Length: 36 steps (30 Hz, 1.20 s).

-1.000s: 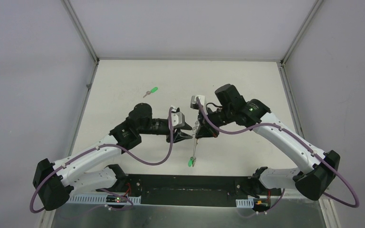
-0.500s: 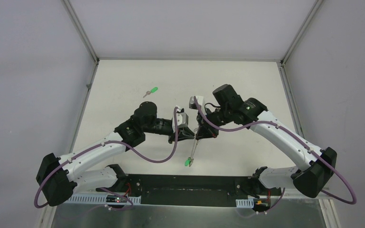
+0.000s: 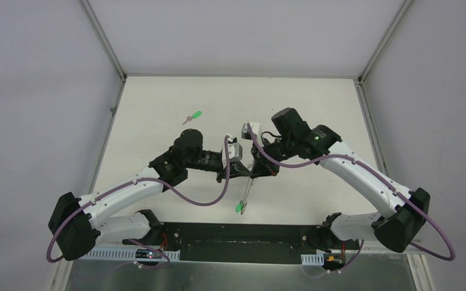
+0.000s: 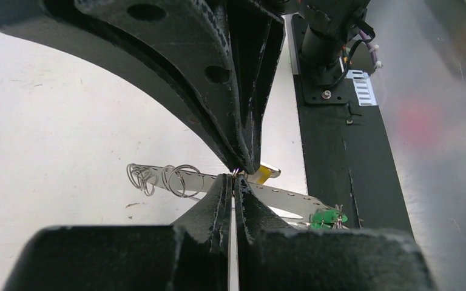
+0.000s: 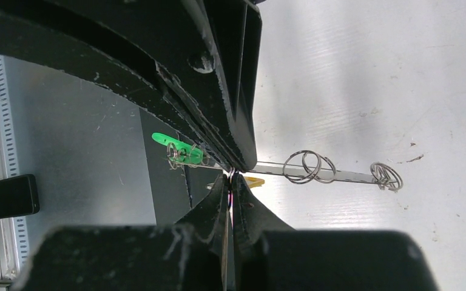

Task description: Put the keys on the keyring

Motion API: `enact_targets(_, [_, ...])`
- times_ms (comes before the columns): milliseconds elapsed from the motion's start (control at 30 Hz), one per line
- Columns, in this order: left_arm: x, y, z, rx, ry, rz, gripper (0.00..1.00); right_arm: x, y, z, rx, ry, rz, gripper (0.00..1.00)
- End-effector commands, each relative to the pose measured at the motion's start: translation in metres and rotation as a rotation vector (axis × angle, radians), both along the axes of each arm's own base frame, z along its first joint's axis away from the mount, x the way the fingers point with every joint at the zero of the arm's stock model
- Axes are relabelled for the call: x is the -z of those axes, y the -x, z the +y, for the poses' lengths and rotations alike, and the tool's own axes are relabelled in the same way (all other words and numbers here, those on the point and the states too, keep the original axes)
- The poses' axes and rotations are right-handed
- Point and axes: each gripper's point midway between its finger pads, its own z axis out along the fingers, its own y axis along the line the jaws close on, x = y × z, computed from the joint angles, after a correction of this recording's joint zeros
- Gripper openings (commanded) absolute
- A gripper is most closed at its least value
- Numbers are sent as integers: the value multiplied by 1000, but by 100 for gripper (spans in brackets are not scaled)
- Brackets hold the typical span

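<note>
– So, top view: where do the arms sit?
– Both reach in over the white tabletop (image 3: 315,103). The left gripper (image 3: 241,173) and right gripper (image 3: 253,173) meet tip to tip near the middle. From that meeting point a flat grey perforated metal keyring strip (image 3: 247,193) slants toward the near edge. A small bright-green-headed key (image 3: 239,208) sits at the strip's near end. A second green-headed key (image 3: 193,116) lies alone on the table, well apart, toward the far left.

– Left wrist view?
– The left fingers (image 4: 215,203) are closed, with only a hairline slit between them. The right gripper fills the top of the frame, also closed, its tips touching the left ones. The strip runs across just behind the tips. Thin wire split rings (image 4: 182,180) hang on its left part, and the green key is at its right end. A small yellow-tan plastic tab (image 4: 269,173) pokes out just beside the tips. I cannot tell what either pair pinches, because the tips hide the contact.

– Right wrist view?
– The same meeting, mirrored. The right fingers (image 5: 212,203) are pressed together at the bottom, with the closed left gripper above them. The strip passes behind the tips, rings to the right and green key to the left, with the yellow tab peeking out beside the tips. The grip cannot be made out here either.
</note>
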Motion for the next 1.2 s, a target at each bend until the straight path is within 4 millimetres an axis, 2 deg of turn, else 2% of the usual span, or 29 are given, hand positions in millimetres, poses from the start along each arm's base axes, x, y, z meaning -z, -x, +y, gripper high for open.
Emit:
enact_targets(0, [-20,7,-5,47,50,-36,0,-24,-5,8,-3,-83,-73,0])
enact_targets(100, [-22,6,-4,34,54,-38,0,-25,-8,8,6,-95,-99,2])
enact_targets(133, [-23,5,-3,26,55,-39,0,-27,-10,8,18,-104,-112,8])
enact_targets(267, [-30,1,1,-24,78,-56,0,-44,-20,12,91,-194,-168,51])
enact_targets(300, [-33,0,2,-40,90,-61,0,-48,-23,13,113,-221,-179,58])
enact_targets(367, [-40,-4,6,-81,125,-69,0,-59,-28,13,167,-281,-185,67])
enact_targets(533, [-61,-7,15,-155,254,-97,0,-75,-32,9,232,-402,-178,64])
enact_targets(667, [-73,-4,20,-166,333,-120,0,-82,-46,1,274,-431,-218,64])
enact_targets(700, [-75,-3,21,-167,347,-130,0,-87,-34,3,281,-459,-89,59])
enact_targets(733, [-76,-3,22,-167,355,-136,0,-90,-31,4,279,-474,-48,57])
enact_targets(933, [-85,5,24,-136,413,-147,0,-101,-29,-1,289,-512,25,48])
enact_targets(1167, [-90,5,26,-145,453,-166,0,-104,-26,-1,345,-495,193,44])
